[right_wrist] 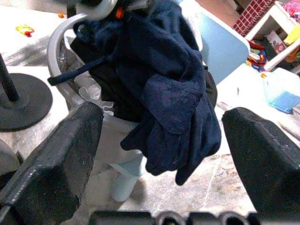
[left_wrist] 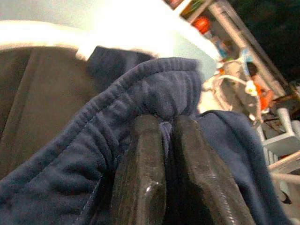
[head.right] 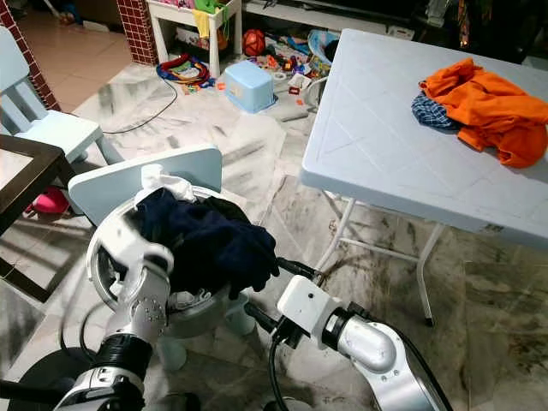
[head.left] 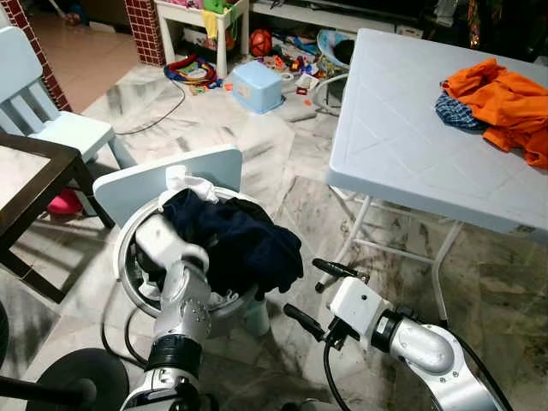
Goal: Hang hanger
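Left hand (left_wrist: 168, 140) pinches ribbed navy fleece garment (head.left: 244, 244).

You can't see the left claw's (left_wrist: 169, 154) fingertips from the head camera; the dark blue garment (head.left: 244, 244) covers them, and in the left wrist view its gathered hem swallows their tips. The basket (head.left: 128, 274) is mostly buried under the clothes, so you can't tell what lies beneath. The white tabletop (head.left: 402, 145) runs off the right edge, cutting the orange garment (head.left: 505, 103). The toys (head.left: 287, 60) on the far floor are too small to name. The small table (head.left: 34, 184) is cropped at the left.
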Tool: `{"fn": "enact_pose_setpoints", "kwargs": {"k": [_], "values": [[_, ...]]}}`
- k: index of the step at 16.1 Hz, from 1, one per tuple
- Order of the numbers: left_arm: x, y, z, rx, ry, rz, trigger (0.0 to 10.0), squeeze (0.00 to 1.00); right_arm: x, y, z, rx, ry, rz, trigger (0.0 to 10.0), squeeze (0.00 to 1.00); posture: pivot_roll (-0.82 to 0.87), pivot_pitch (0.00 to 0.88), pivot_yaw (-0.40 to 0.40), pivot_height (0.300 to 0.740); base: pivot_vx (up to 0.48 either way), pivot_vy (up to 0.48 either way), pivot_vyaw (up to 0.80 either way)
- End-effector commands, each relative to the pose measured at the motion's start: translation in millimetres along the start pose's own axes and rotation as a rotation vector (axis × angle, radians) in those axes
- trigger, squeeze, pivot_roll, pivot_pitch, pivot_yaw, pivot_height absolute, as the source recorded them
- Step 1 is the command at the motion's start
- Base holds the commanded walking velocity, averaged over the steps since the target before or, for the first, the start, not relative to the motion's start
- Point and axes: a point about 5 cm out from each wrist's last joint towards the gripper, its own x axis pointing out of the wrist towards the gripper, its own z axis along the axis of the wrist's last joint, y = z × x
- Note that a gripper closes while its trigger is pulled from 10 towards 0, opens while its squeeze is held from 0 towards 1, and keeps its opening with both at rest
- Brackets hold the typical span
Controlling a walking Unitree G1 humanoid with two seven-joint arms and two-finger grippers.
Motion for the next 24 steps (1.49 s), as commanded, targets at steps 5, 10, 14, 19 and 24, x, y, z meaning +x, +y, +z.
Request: {"fn": "enact_pose_setpoints", "kwargs": {"k": [5, 10, 14, 19, 24], "values": [[-22.7, -38.5, -6, 0.207, 0.013, -0.320, 0.0, 0.00, 0.6, -1.2, -2, -0.023, 0.010, 0.004, 10.0, 0.00, -0.08, 0.103, -0.074, 0.740, 0.000, 0.000, 0.00], [-46.8, -4.9, -38, 0.267, 0.376, -0.246, 0.0, 0.00, 1.6, -3.1, -3, -0.024, 0.012, 0.004, 10.0, 0.00, -0.07, 0.099, -0.073, 0.740, 0.000, 0.000, 0.00], [-54.4, 10.5, -35, 0.231, 0.440, -0.098, 9.2, 0.00, 1.4, -4.0, -4, -0.032, 0.015, 0.009, 10.0, 0.00, -0.07, 0.099, -0.079, 0.740, 0.000, 0.000, 0.00], [-55.2, 5.8, -26, 0.262, 0.442, -0.025, 10.0, 1.00, 2.3, -2.8, -3, -0.045, 0.012, 0.025, 10.0, 0.00, -0.07, 0.099, -0.079, 0.740, 0.000, 0.000, 0.00], [-56.3, -3.6, -18, 0.116, 0.440, 0.006, 10.0, 1.00, 3.8, -0.2, -2, -0.043, 0.007, 0.028, 10.0, 0.00, -0.06, 0.104, -0.069, 0.740, 0.000, 0.000, 0.00]]}}
